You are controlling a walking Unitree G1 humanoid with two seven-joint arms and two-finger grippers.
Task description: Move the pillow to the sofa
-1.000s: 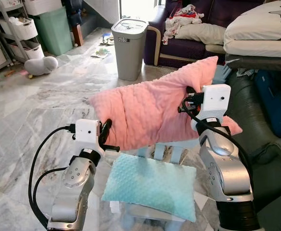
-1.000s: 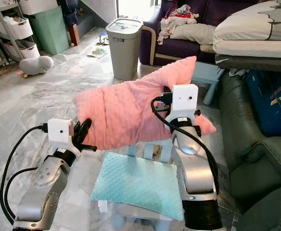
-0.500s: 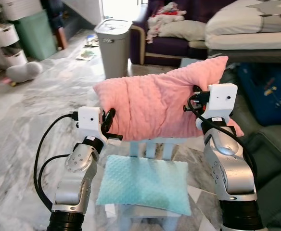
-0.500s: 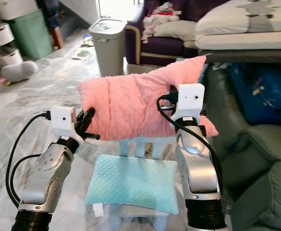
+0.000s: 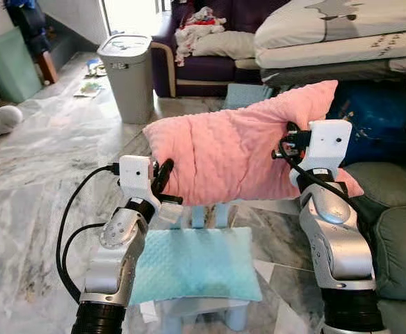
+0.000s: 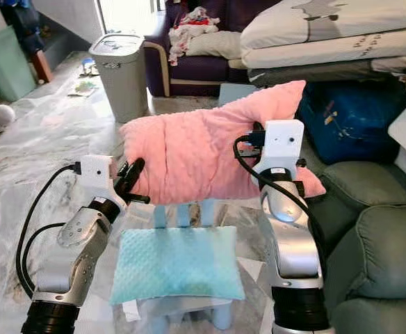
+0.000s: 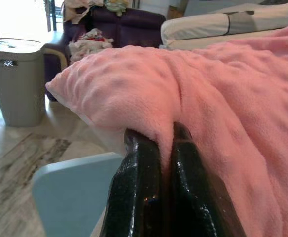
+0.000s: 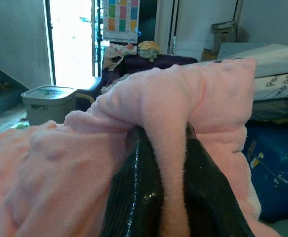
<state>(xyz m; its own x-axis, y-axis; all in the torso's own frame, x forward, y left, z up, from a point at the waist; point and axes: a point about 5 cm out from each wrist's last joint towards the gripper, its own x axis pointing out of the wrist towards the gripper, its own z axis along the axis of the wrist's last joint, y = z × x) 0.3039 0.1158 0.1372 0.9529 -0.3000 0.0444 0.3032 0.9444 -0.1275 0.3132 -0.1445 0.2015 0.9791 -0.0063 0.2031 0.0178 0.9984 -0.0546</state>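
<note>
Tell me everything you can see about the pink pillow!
The pink pillow is long, soft and fuzzy, with a bumpy dotted fleece cover. It hangs in the air, stretched sideways above a teal pillow on a small blue stool. The left pincer pinches a fold at one end and the right pincer squeezes the other, which sticks up higher, toward the grey sofa.

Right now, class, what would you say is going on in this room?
The robot is carrying a pink pillow with both arms, held up off the furniture. Its left gripper pinches the pillow's lower left edge, and its right gripper pinches a fold near the right end. Below the pillow, a teal pillow lies on a small light-blue stool. A grey-green sofa is on the right, and a purple sofa stands farther off. The pillow is not set down yet.
</note>
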